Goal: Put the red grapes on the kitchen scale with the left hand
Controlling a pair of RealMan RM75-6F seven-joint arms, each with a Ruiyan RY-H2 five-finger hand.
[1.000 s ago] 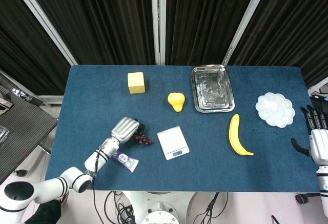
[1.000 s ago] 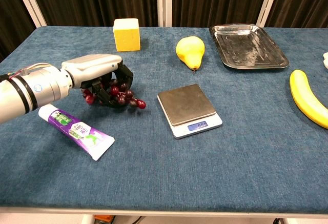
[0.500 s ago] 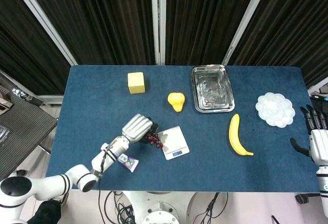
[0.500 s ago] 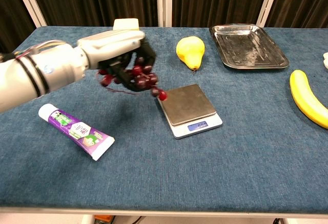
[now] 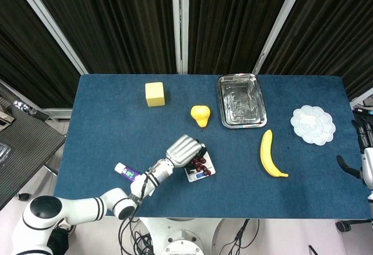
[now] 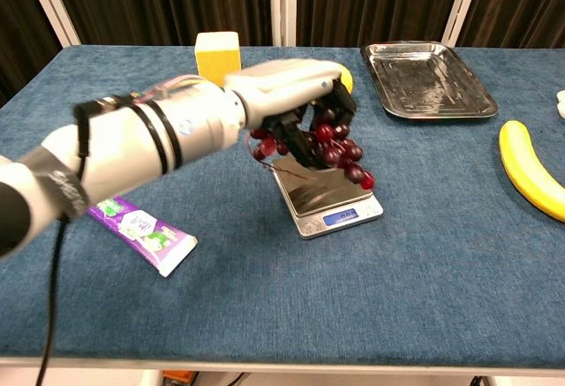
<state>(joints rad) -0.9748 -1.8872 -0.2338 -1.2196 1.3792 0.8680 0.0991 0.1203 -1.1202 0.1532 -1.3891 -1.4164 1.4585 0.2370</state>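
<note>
My left hand [image 5: 183,149] [image 6: 296,94] grips the bunch of red grapes [image 6: 328,147] [image 5: 200,163] and holds it in the air just above the kitchen scale [image 6: 328,200] [image 5: 201,172]. The grapes dangle below the curled fingers and hang over the scale's steel platform without plainly touching it. The scale is small and white with a blue display at its front. My right hand [image 5: 366,160] shows only at the far right edge of the head view, off the table, its fingers cut off by the frame.
A purple toothpaste tube [image 6: 141,231] lies at the front left. A yellow block [image 6: 218,51] and a pear [image 5: 200,114] sit behind the scale. A steel tray [image 6: 428,79], a banana [image 6: 531,169] and a white palette dish [image 5: 313,125] are to the right.
My left hand has lifted the grapes off the cloth and carried them right, from beside the toothpaste tube to above the scale. The right hand has slid slightly further out of frame.
</note>
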